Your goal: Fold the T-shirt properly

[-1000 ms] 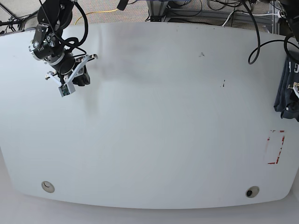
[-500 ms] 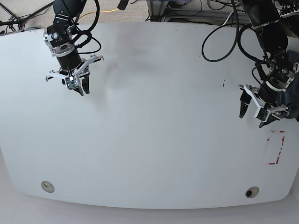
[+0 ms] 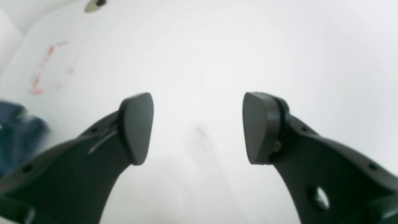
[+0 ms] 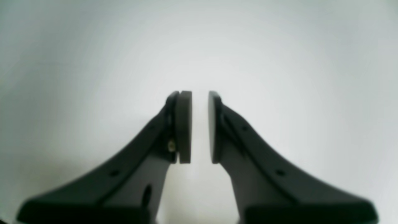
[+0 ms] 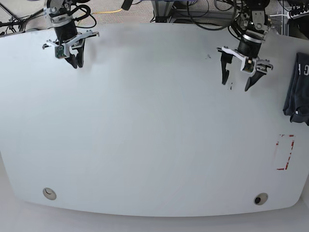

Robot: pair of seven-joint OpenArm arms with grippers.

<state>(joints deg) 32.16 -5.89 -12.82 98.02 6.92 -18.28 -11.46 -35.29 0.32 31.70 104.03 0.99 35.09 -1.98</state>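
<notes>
The T-shirt (image 5: 296, 89) lies as a dark navy bundle at the table's right edge, with a bit of white lettering showing. It appears as a blurred blue patch (image 3: 17, 137) at the left of the left wrist view. My left gripper (image 5: 236, 84) hovers over the back right of the table, well to the left of the shirt. It (image 3: 198, 127) is open, with only bare table between its pads. My right gripper (image 5: 76, 63) is at the back left corner. Its pads (image 4: 200, 127) stand a thin gap apart with nothing between them.
A red taped rectangle (image 5: 285, 152) marks the table (image 5: 154, 145) near the right front, below the shirt. Two round holes (image 5: 49, 193) (image 5: 260, 198) sit near the front edge. Cables and stands crowd the floor behind the table.
My left arm has swung away from the shirt, toward the back and the middle. My right arm has pulled back toward the back left corner. The shirt has not moved.
</notes>
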